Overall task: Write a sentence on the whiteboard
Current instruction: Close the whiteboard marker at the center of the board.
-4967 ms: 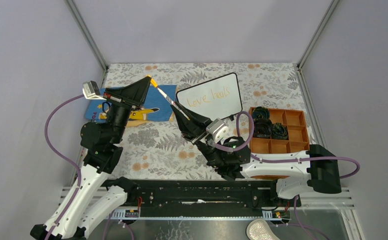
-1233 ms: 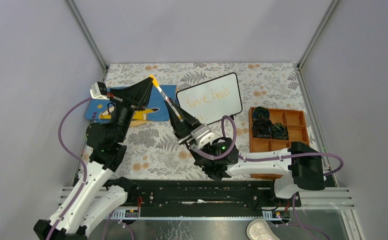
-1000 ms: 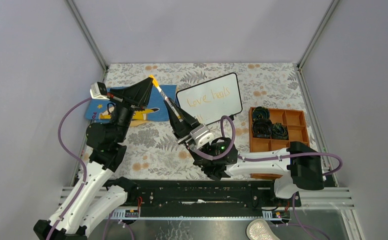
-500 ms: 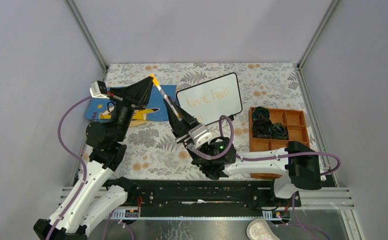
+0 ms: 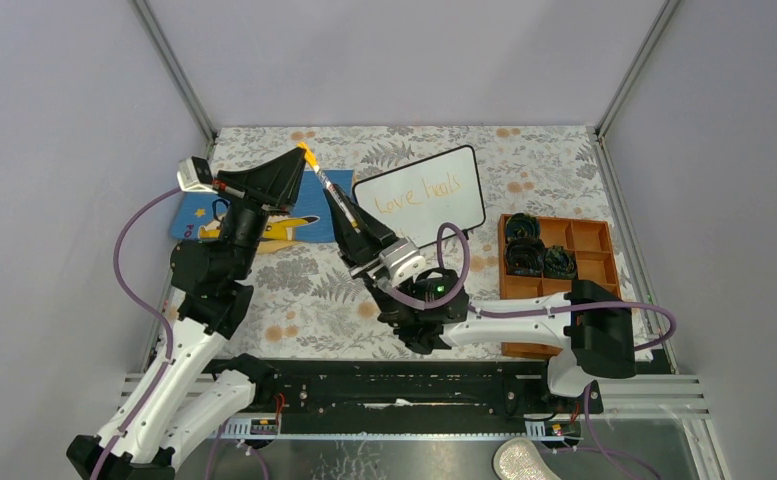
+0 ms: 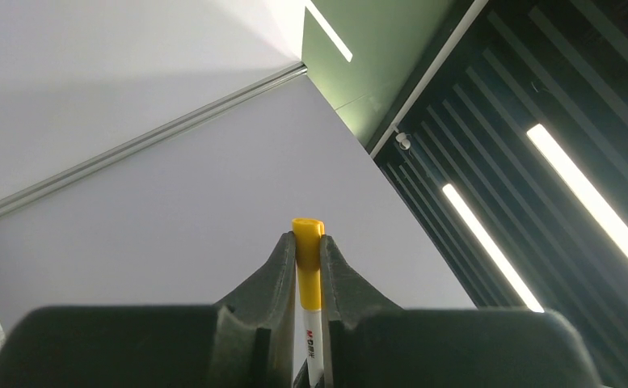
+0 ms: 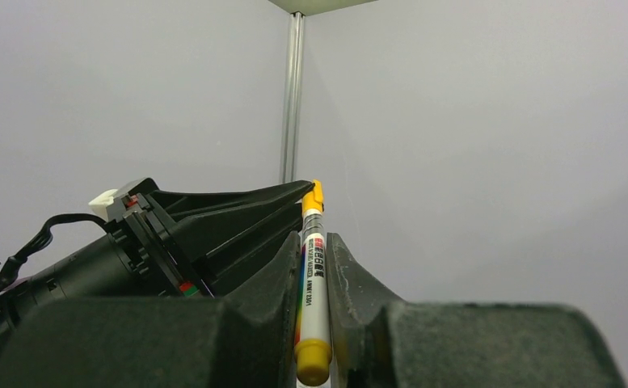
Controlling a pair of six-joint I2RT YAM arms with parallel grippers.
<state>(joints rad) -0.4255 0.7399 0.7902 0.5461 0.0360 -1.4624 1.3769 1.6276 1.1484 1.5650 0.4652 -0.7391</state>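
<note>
Honestly, the whole trick at this point is keeping the two arms lined up along the pen. Closest to the bases, the right gripper (image 5: 344,214) is pinched down narrow on the white barrel of the marker (image 5: 325,186), which points up and away toward the back left. From the right wrist you can see the barrel sitting straight in the groove between the fingers, orange tail plug at the bottom.

A bit further out, the left gripper (image 5: 300,156) is squeezed just as narrow on the orange cap (image 6: 308,242) at the far tip of the same pen. So both arms have hold of one marker, up in the air above the flowery table (image 5: 304,295). I read this as a cap step, either pulling it off or pushing it on. I can't tell which, or whether the cap is fully seated.

Either way, move only along the pen's own line. Any sideways drift or twist will lever the barrel in the right fingers or pop the cap out of the left ones. Hold one arm fixed, let the other do the travel slowly, and don't loosen either grip until the cap is clearly free or clearly home.

Past the pen, the blue mat (image 5: 192,222) lies under the left arm. Further back and to the right sits the whiteboard (image 5: 464,207), well apart from the pen tip. The sentence (image 5: 419,193) on it reads "Love heals" in orange, and anything below that is hidden by the right arm, so I can't tell whether the writing is done.
</note>
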